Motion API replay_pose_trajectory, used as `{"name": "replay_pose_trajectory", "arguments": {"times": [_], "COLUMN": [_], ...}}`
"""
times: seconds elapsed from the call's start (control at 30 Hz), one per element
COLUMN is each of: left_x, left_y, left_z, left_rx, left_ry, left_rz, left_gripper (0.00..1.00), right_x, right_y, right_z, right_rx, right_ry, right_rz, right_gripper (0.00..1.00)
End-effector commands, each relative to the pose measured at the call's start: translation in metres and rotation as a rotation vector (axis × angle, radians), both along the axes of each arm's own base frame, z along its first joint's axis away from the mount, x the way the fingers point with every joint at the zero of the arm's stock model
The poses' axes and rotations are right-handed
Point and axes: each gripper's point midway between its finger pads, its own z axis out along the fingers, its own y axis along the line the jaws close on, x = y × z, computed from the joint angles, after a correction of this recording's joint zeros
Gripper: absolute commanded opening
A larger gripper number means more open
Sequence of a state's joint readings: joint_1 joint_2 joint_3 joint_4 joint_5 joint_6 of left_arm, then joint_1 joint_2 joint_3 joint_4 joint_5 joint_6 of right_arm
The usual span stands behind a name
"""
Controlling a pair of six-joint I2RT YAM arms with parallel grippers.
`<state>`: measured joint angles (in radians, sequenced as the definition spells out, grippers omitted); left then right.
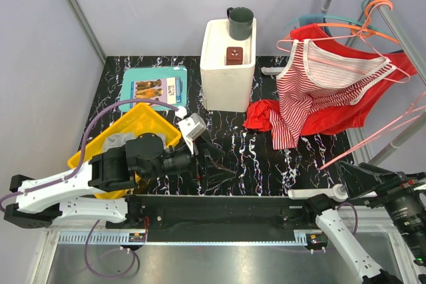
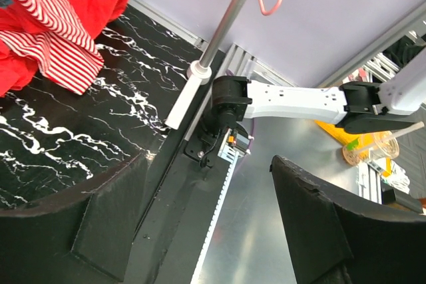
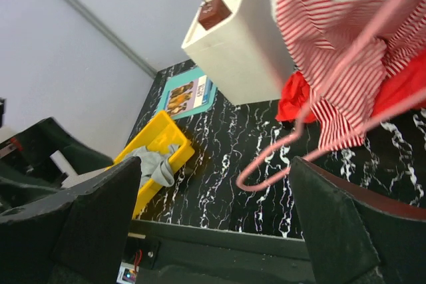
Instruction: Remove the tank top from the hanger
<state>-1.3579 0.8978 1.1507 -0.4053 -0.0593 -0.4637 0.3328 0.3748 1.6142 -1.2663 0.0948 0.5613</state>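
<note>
While the tank top [image 1: 313, 88] hangs on its hanger [image 1: 363, 31] at right, hem on the desk [image 1: 266, 164], the left arm [image 1: 66, 187] is held high above a tray [image 1: 143, 114], left fingers [image 2: 86, 231] apart; the right arm [image 1: 346, 231] crouches near-right, right fingers [image 3: 80, 224] apart too.

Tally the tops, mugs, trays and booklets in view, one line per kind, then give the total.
Tops: 2, a striped tank top and a red top.
Mugs: 1, a dark mug.
Trays: 1, a yellow tray.
Booklets: 1, a teal booklet.
Total: 5.
</note>
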Motion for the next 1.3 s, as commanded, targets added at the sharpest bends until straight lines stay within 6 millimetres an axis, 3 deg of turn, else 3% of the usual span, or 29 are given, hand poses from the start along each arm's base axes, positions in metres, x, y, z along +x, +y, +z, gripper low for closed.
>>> {"name": "replay_pose_trajectory", "arguments": {"times": [0.0,0.13,0.23,0.33,0.53,0.7,0.8,1.0,1.2,1.27], "left_x": [0.010,0.015,0.019,0.022,0.024,0.024,0.023,0.022,0.019,0.018], "left_y": [0.007,0.009,0.014,0.020,0.031,0.044,0.046,0.034,0.028,0.027], "left_z": [0.009,0.004,0.001,-0.004,-0.016,-0.020,-0.019,-0.020,-0.028,-0.027], "left_rx": [-0.025,-0.006,0.002,0.017,0.051,0.035,0.030,0.063,0.091,0.089], "left_ry": [-0.028,-0.018,-0.011,-0.010,0.011,0.018,0.014,-0.002,-0.007,-0.008], "left_rz": [0.061,0.094,0.128,0.152,0.182,0.204,0.200,0.168,0.140,0.132], "left_gripper": [0.81,0.82,0.82,0.83,0.84,0.85,0.86,0.86,0.86,0.86], "right_x": [0.007,0.013,0.023,0.054,0.102,0.144,0.185,0.245,0.299,0.308], "right_y": [0.028,0.050,0.087,0.105,0.122,0.118,0.098,0.059,0.062,0.066], "right_z": [0.034,0.069,0.094,0.093,0.101,0.094,0.082,0.062,0.050,0.049], "right_rx": [-0.123,-0.113,-0.040,0.018,0.078,0.082,0.079,0.133,0.118,0.099], "right_ry": [-0.038,-0.114,-0.170,-0.153,-0.140,-0.092,-0.045,0.018,0.061,0.065], "right_rz": [0.161,0.262,0.441,0.484,0.488,0.378,0.187,-0.145,-0.288,-0.306], "right_gripper": [1.00,1.00,0.98,0.97,0.95,0.94,0.94,0.91,0.83,0.83]}}
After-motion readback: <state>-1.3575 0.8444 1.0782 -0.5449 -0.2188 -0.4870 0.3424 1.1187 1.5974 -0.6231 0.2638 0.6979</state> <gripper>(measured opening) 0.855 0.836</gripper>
